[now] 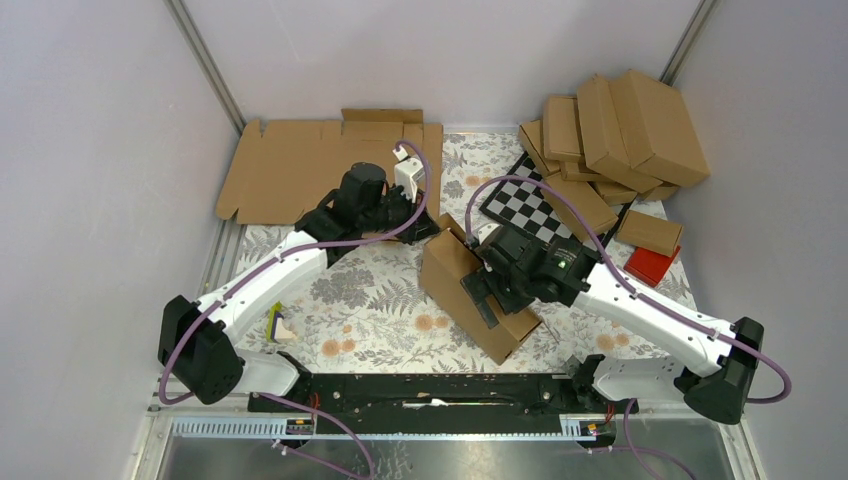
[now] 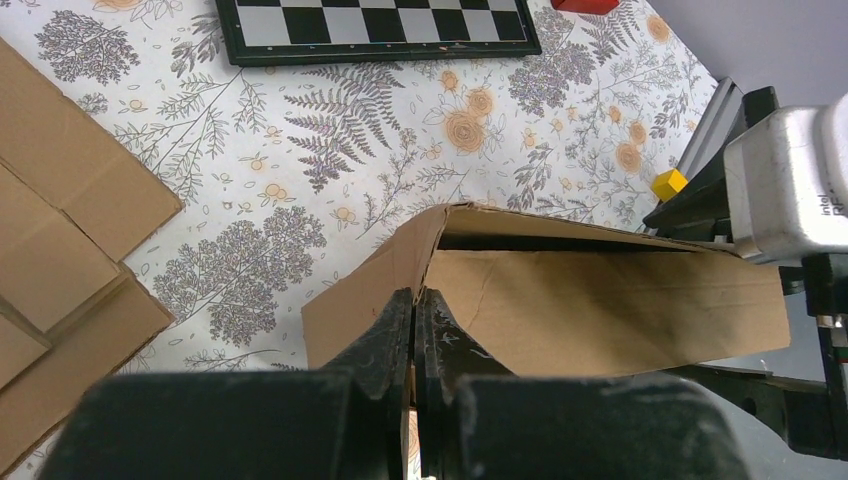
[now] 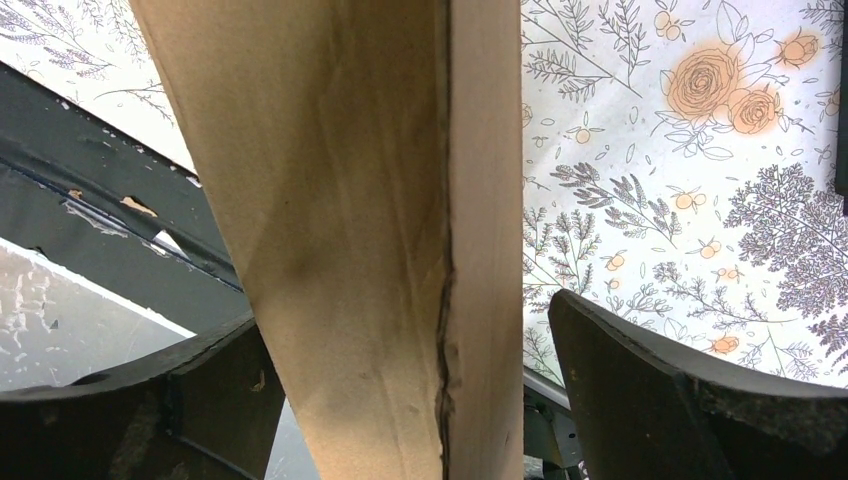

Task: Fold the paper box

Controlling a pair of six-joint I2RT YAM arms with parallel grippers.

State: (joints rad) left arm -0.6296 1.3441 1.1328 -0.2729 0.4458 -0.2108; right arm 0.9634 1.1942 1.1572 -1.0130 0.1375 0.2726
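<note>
Looked down on a floral table (image 1: 370,300). Showed a flat cardboard sheet (image 1: 300,165) lying at the back left. Found the left gripper (image 2: 414,305) just right of it, jaws pressed together at a corner of the paper box (image 1: 448,265); could not tell of any pinch on cardboard. Placed the paper box mid-table, part folded. Caught the right gripper (image 3: 402,310) spread wide astride one box wall, one finger (image 3: 650,370) clear of it. Ended at the right with a checkered board (image 1: 525,205), stacked folded boxes (image 1: 625,130) and a red block (image 1: 650,266).
</note>
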